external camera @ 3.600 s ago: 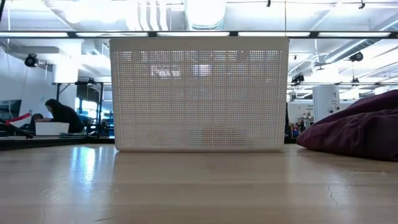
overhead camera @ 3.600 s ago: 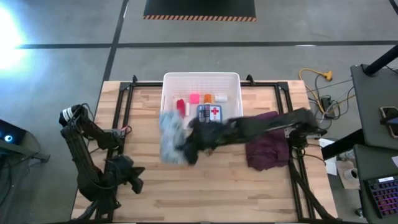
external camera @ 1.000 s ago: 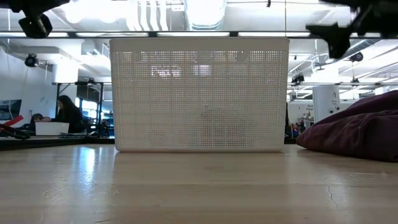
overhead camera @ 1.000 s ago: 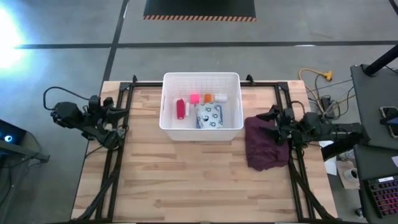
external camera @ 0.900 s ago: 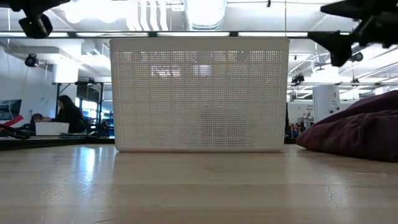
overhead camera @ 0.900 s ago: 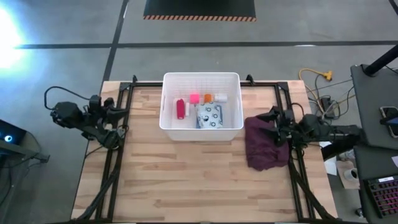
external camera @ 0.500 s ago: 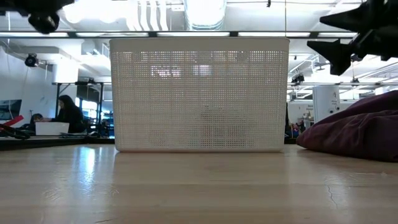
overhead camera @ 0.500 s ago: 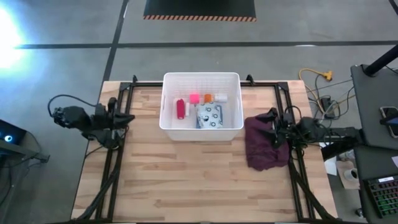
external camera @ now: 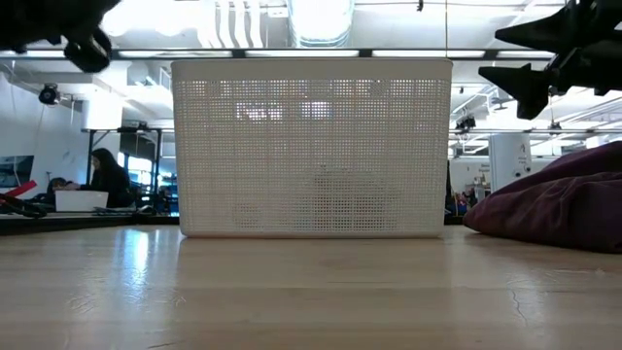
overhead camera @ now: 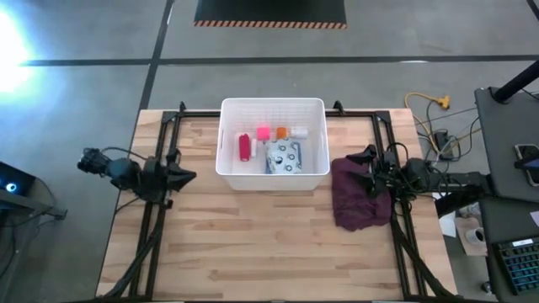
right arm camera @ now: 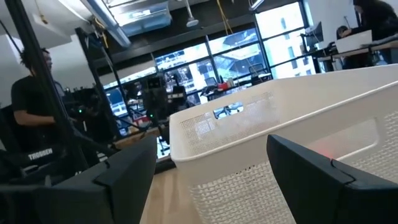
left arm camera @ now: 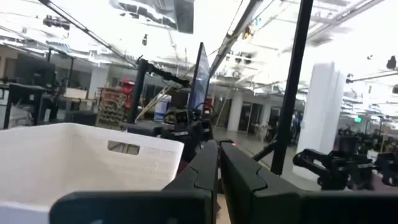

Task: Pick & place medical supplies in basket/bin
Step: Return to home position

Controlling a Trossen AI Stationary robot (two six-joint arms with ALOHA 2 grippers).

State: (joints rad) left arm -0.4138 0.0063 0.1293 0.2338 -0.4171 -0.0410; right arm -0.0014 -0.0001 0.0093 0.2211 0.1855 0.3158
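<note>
Fingers [left arm camera: 239, 177] of the left gripper [overhead camera: 182, 177] pressed together, nothing held; it sits above the tabletop's [overhead camera: 269, 244] left edge, mid-left of the high frame, pointing toward the white bin [overhead camera: 272, 102]. Right gripper [overhead camera: 368, 172], mid-right, above the maroon cloth [overhead camera: 358, 206]: fingers [right arm camera: 124, 177] spread wide, empty. Bin upper centre on the tabletop. Inside it: red bottle [overhead camera: 244, 146] at left, pink tape roll [overhead camera: 264, 133], orange item [overhead camera: 281, 132] and small white piece [overhead camera: 299, 132] along the top, grey-white patterned packet [overhead camera: 284, 156] below them. Cloth lies just right of the bin.
</note>
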